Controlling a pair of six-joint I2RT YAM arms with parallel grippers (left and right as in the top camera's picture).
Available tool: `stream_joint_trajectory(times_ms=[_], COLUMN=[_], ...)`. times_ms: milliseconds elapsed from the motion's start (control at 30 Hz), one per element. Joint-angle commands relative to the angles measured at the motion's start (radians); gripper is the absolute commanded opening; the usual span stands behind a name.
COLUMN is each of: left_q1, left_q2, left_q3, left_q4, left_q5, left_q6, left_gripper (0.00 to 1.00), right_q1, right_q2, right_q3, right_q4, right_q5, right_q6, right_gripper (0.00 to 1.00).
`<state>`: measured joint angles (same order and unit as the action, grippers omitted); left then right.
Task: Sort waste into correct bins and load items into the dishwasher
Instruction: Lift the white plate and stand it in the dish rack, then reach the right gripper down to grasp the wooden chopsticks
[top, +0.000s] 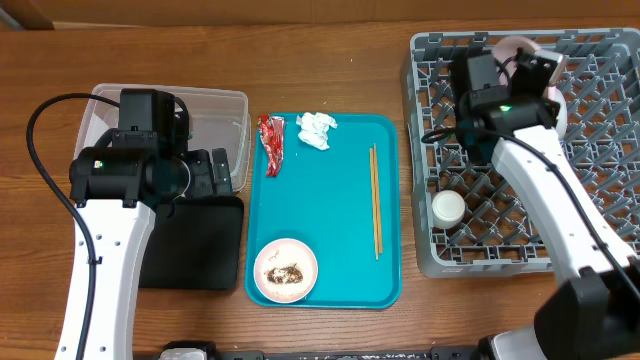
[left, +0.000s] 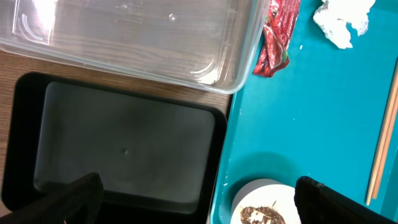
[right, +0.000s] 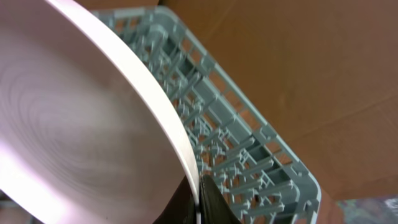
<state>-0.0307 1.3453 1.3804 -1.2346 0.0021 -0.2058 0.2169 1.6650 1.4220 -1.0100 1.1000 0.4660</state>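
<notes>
While the right gripper (right: 198, 200) pinches the plate (right: 74, 124) by its rim, fingers narrow on the edge, the rack (right: 249, 143) shows just beyond the fingertips. I cannot tell whether the plate touches the pegs. A cup (top: 448, 208) sits in the rack, well apart from those fingers. The left gripper (left: 199, 204) hangs with its fingers (left: 71, 198) spread wide, holding nothing. Below and between them lies the black tray (left: 124, 143), and the tub (left: 137, 43) is just past it. Close inside the other finger sits a bowl (left: 249, 196) with brown scraps (left: 258, 214), on the teal tray (left: 311, 112). Farther out on it lie the wrapper (left: 273, 37), tissue (left: 341, 22) and chopsticks (left: 382, 143).
</notes>
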Motion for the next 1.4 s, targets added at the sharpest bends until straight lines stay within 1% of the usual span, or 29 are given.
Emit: stream_joint_trajectory(times_ms=[0, 200, 233, 267, 333, 367, 400, 433, 467, 667, 767, 867, 900, 933, 1000, 1033, 1100, 1200, 1300, 1333, 1367], left_q1=[0.004, 0.004, 0.004, 0.004, 0.004, 0.004, 0.004, 0.004, 0.004, 0.004, 0.004, 0.004, 0.004, 0.004, 0.004, 0.004, 0.004, 0.004, 0.004, 0.004, 0.004], left_q2=[0.008, 0.008, 0.008, 0.008, 0.008, 0.008, 0.008, 0.008, 0.008, 0.008, 0.008, 0.008, 0.008, 0.008, 0.008, 0.008, 0.008, 0.008, 0.008, 0.008, 0.008], left_q3=[0.011, 0.011, 0.011, 0.011, 0.011, 0.011, 0.011, 0.011, 0.011, 0.011, 0.011, 0.011, 0.011, 0.011, 0.011, 0.011, 0.011, 0.011, 0.011, 0.011, 0.011], left_q4=[0.001, 0.001, 0.001, 0.001, 0.001, 0.001, 0.001, 0.001, 0.001, 0.001, 0.001, 0.001, 0.001, 0.001, 0.001, 0.001, 0.001, 0.001, 0.001, 0.001, 0.001], left_q5=[-0.013, -0.013, -0.013, -0.013, -0.013, -0.013, -0.013, -0.013, -0.013, -0.013, -0.013, -0.013, -0.013, -0.013, -0.013, -0.013, -0.013, -0.013, -0.013, -0.013, -0.013], left_q6=[0.016, 0.016, 0.016, 0.016, 0.016, 0.016, 0.016, 0.016, 0.016, 0.016, 0.016, 0.016, 0.016, 0.016, 0.016, 0.016, 0.016, 0.016, 0.016, 0.016, 0.016], left_gripper=[1.0, 1.0, 1.0, 1.0, 1.0, 1.0, 1.0, 1.0, 1.0, 1.0, 1.0, 1.0, 1.0, 1.0, 1.0, 1.0, 1.0, 1.0, 1.0, 1.0, 1.0], right_q1=[0.006, 0.017, 0.016, 0.016, 0.017, 0.02, 0.023, 0.026, 0.03, 0.078, 0.127, 0.195, 0.227, 0.241, 0.281, 0.299, 0.341, 0.396, 0.415, 0.415, 0.41], right_q2=[0.034, 0.048, 0.048, 0.048, 0.046, 0.042, 0.037, 0.031, 0.023, -0.057, -0.103, -0.143, -0.158, -0.163, -0.163, -0.157, -0.14, -0.094, -0.027, -0.004, 0.018], right_q3=[-0.009, -0.009, -0.009, -0.009, -0.007, -0.004, -0.001, 0.004, 0.01, 0.085, 0.14, 0.18, 0.184, 0.184, 0.183, 0.178, 0.162, 0.134, 0.098, 0.085, 0.072], right_q4=[0.003, -0.046, -0.048, -0.048, -0.059, -0.066, -0.07, -0.071, -0.074, -0.114, -0.156, -0.178, -0.183, -0.189, -0.197, -0.196, -0.191, -0.192, -0.184, -0.177, -0.167], right_q5=[0.021, 0.003, -0.004, -0.01, -0.009, -0.009, -0.01, -0.009, -0.009, -0.049, -0.185, -0.461, -0.616, -0.681, -0.897, -0.981, -1.092, -1.117, -1.109, -1.102, -1.098], right_q6=[0.002, 0.058, 0.058, 0.058, 0.058, 0.058, 0.058, 0.058, 0.058, 0.057, 0.049, -0.033, -0.06, -0.056, -0.047, -0.046, -0.043, -0.043, -0.044, -0.045, -0.05], right_gripper=[0.04, 0.04, 0.05, 0.12, 0.47, 0.58, 0.69, 0.75, 0.78, 0.79, 0.82, 0.81, 0.75, 0.72, 0.65, 0.62, 0.61, 0.61, 0.61, 0.65, 0.66])
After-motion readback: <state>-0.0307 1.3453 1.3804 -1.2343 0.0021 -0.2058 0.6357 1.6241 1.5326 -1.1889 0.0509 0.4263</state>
